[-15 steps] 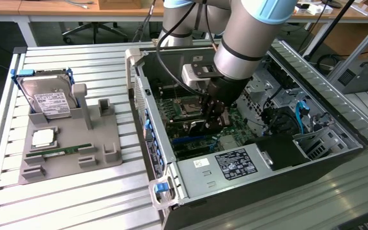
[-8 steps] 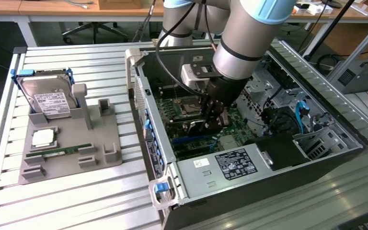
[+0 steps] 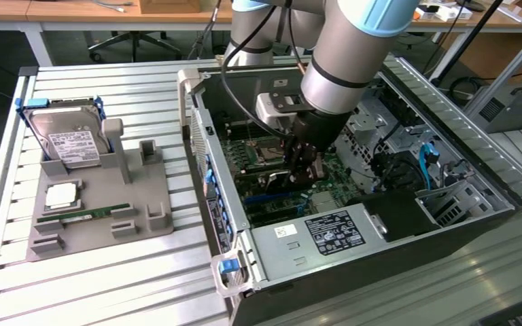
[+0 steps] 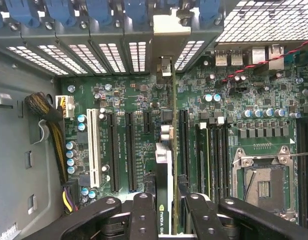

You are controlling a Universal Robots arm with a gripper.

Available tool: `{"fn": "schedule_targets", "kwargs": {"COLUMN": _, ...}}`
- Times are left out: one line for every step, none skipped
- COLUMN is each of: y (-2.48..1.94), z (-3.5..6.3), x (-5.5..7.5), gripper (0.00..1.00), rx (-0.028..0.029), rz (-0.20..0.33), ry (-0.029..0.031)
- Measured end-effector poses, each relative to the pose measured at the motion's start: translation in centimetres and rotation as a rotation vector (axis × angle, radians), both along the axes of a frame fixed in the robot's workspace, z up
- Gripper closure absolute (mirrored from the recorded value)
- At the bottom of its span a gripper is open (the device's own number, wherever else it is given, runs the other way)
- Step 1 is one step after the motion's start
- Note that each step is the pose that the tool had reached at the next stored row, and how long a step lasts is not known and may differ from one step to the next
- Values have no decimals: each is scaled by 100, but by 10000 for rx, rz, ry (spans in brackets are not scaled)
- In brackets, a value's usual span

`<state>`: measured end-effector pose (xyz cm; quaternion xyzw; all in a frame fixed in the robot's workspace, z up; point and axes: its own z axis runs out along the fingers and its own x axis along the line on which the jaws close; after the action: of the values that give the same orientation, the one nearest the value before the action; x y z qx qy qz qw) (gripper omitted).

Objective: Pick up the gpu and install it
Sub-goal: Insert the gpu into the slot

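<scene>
Black two-finger gripper (image 4: 169,201) partly closed, clamping thin dark gpu card (image 4: 164,160) edge-on just above green motherboard (image 4: 134,100). Seating well likely needs card edge parallel over long black slot (image 4: 184,140) on motherboard, silver bracket toward rear openings, straight even press

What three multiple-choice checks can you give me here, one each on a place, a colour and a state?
1. Where is the graphics card?
A) on the grey tray
B) inside the computer case, above the motherboard
C) on the floor

2. What colour are the clips over the rear slots?
A) red
B) yellow
C) blue

3. How is the hand?
A) closed on the graphics card
B) open and empty
C) closed on a hard drive

Answers:
1 B: in the wrist view the card stands on edge over the board.
2 C: the row of clips is blue.
3 A: the hand clamps the card from both sides.
</scene>
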<state>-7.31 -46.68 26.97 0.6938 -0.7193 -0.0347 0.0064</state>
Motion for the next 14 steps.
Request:
{"fn": "schedule_targets", "kwargs": {"y": 0, "z": -2, "x": 0, "gripper": 73, "rx": -1, "rz": 9, "ry": 0}}
{"fn": "schedule_targets", "kwargs": {"y": 2, "z": -7, "x": 0, "gripper": 73, "rx": 1, "rz": 15, "ry": 0}}
{"fn": "schedule_targets", "kwargs": {"y": 4, "z": -12, "x": 0, "gripper": 73, "rx": 0, "rz": 23, "ry": 0}}
{"fn": "schedule_targets", "kwargs": {"y": 6, "z": -12, "x": 0, "gripper": 73, "rx": 0, "rz": 24, "ry": 0}}
{"fn": "schedule_targets", "kwargs": {"y": 12, "z": -12, "x": -2, "gripper": 73, "rx": 0, "rz": 22, "ry": 0}}
{"fn": "schedule_targets", "kwargs": {"y": 14, "z": -12, "x": -3, "gripper": 73, "rx": 1, "rz": 25, "ry": 0}}
{"fn": "schedule_targets", "kwargs": {"y": 16, "z": -13, "x": -7, "gripper": 73, "rx": 1, "rz": 24, "ry": 0}}
{"fn": "schedule_targets", "kwargs": {"y": 16, "z": -13, "x": -10, "gripper": 73, "rx": 0, "rz": 24, "ry": 0}}
{"fn": "schedule_targets", "kwargs": {"y": 16, "z": -12, "x": -13, "gripper": 73, "rx": -4, "rz": 25, "ry": 1}}
{"fn": "schedule_targets", "kwargs": {"y": 16, "z": -12, "x": -18, "gripper": 73, "rx": -9, "rz": 24, "ry": 1}}
{"fn": "schedule_targets", "kwargs": {"y": 17, "z": -12, "x": -26, "gripper": 73, "rx": -16, "rz": 24, "ry": 1}}
{"fn": "schedule_targets", "kwargs": {"y": 17, "z": -15, "x": -33, "gripper": 73, "rx": -21, "rz": 24, "ry": 0}}
{"fn": "schedule_targets", "kwargs": {"y": 17, "z": -20, "x": -35, "gripper": 73, "rx": -24, "rz": 26, "ry": 0}}
{"fn": "schedule_targets", "kwargs": {"y": 17, "z": -21, "x": -35, "gripper": 73, "rx": -27, "rz": 25, "ry": 1}}
